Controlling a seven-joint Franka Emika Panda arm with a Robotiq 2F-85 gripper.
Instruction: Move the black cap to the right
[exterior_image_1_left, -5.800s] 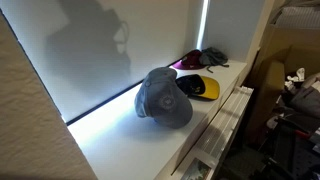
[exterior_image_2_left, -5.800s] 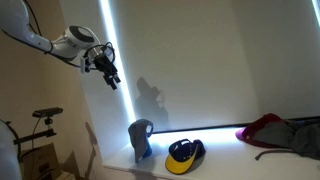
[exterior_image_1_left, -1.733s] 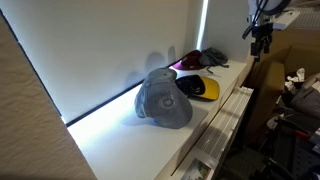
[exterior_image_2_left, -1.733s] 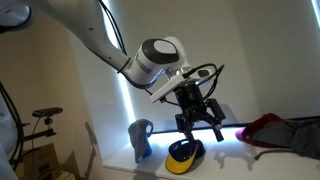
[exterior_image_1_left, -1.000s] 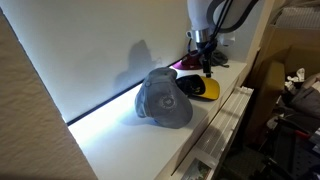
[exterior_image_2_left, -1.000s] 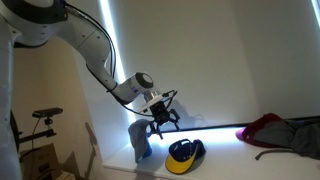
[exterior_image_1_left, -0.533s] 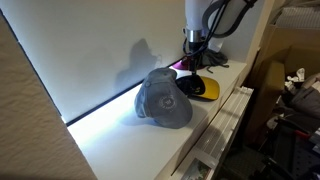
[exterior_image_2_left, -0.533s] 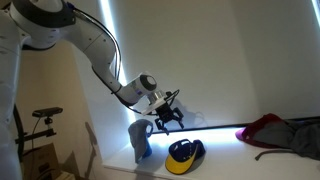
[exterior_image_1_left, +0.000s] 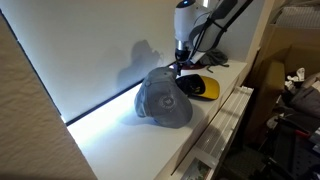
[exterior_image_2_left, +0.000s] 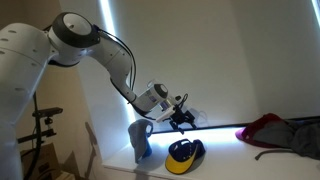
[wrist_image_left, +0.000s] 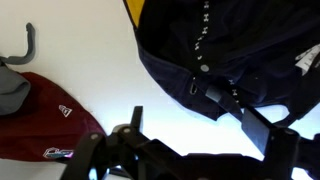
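The gripper (exterior_image_2_left: 183, 121) is spread wide with nothing held, poised above the black cap (exterior_image_2_left: 186, 155), not touching it.

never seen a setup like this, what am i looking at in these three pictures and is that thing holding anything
It is a robot arm that a person steers from a distance. Two of the pictures come from cameras standing in the room; they look at the same white ledge from different places. The third comes from a camera on the arm's wrist, looking down past its jaws.

Three caps lie on the ledge: a big grey cap, a black cap with a yellow brim, and a dark cap with a magenta brim. In the wrist view the black cap fills the top right.

The jaws stand open just above the ledge, close to the black cap, and hold nothing.
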